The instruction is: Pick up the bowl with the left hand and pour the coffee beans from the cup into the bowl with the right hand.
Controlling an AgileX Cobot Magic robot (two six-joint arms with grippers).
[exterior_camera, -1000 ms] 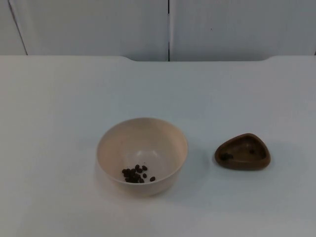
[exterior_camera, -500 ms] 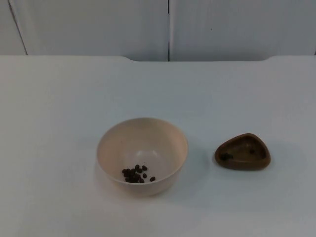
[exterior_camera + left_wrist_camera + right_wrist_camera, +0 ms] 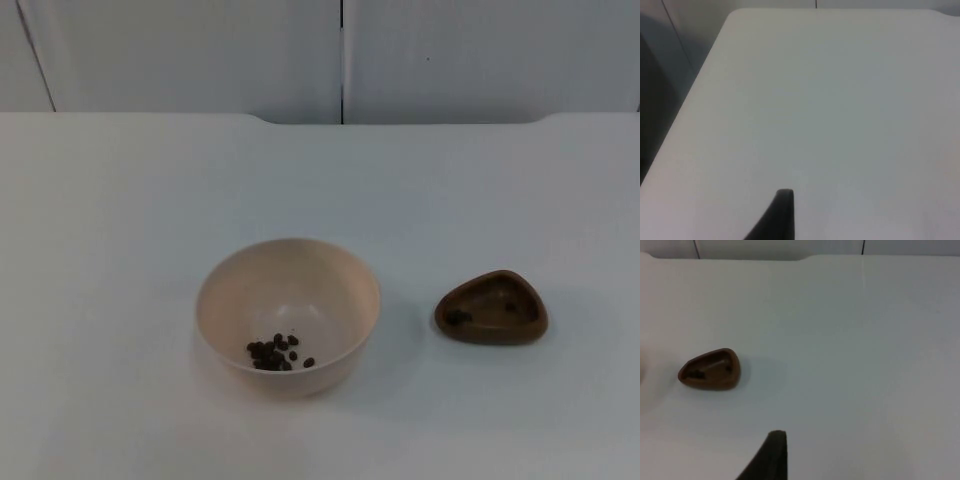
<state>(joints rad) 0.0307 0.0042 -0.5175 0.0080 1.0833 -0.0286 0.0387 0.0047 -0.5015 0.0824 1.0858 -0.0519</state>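
Nearest, cream bowl (image 3: 288, 316) holding coffee beans (image 3: 276, 353), brown cup (image 3: 491, 307) just beside on white table (image 3: 120, 220); left gripper (image 3: 782, 210) and right gripper (image 3: 772, 452) waiting, opening unreadable; risk of spilling beans through careless nudge.

The fixed overhead camera is looking down and forward across the white table (image 3: 120, 200) toward the grey partition wall (image 3: 200, 50). Both wrist cameras are hanging back, facing that wall; the right one is sharing the brown cup (image 3: 710, 370) with the overhead view.
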